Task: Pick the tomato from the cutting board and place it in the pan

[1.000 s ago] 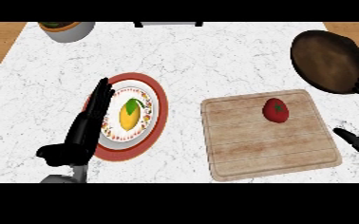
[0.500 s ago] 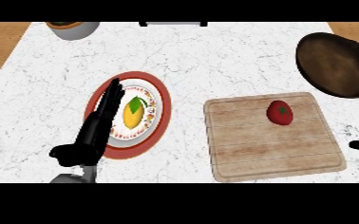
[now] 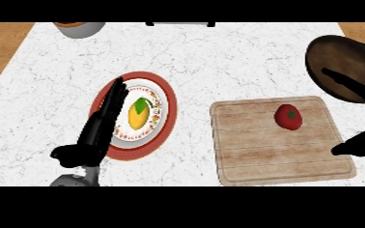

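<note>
Red against pale wood: the tomato (image 3: 288,116) sits on the cutting board (image 3: 278,159), in its upper right part, untouched. Over the last second my view has slid left and a little down, so the board and the dark pan (image 3: 341,72) at the right edge now sit further right in frame. My right hand (image 3: 351,147) shows only as a dark sliver at the board's right edge, more of it than a second ago; I cannot tell how its fingers stand. My left hand (image 3: 96,135) lies with straight fingers over the rim of the red-rimmed plate (image 3: 162,121) holding a yellow fruit (image 3: 138,116). I judge the pick not yet begun; the right hand must reach the tomato.
</note>
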Motion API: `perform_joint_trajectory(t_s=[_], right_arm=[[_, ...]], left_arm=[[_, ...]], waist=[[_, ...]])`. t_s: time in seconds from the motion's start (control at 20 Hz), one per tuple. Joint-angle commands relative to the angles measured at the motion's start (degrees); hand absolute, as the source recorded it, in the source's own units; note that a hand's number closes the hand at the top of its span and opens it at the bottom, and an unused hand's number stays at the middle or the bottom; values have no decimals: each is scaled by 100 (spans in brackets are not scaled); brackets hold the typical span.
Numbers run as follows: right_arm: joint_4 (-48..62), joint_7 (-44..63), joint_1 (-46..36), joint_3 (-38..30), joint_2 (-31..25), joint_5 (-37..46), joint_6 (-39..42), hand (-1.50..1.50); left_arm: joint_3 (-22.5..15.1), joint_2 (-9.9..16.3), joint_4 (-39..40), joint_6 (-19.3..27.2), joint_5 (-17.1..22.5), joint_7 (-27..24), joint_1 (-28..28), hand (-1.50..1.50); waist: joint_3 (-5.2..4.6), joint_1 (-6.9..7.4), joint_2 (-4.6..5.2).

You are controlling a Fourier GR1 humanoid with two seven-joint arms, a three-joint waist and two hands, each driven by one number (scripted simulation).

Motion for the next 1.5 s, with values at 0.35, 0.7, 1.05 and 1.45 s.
perform_joint_trajectory(t_s=[0.35, 0.7, 1.05, 1.45], right_arm=[[299, 847, -570, 802, 780, 1485, 467, -150], [268, 691, -76, 464, 1190, 1933, 546, -150], [563, 807, -389, 155, 1931, 2376, 450, -150], [1837, 356, -1169, -110, 2267, 2942, 644, -150]], left_arm=[[115, -77, -133, -100, -188, -153, 354, 0], [445, -115, -17, -345, -171, 150, -34, 0], [267, -455, -108, -251, -508, 217, 127, 0], [658, -514, 305, -488, -502, 22, -130, 0]], waist=[[3, -110, -18], [3, -154, -23], [4, -135, -21], [3, -122, -15]])
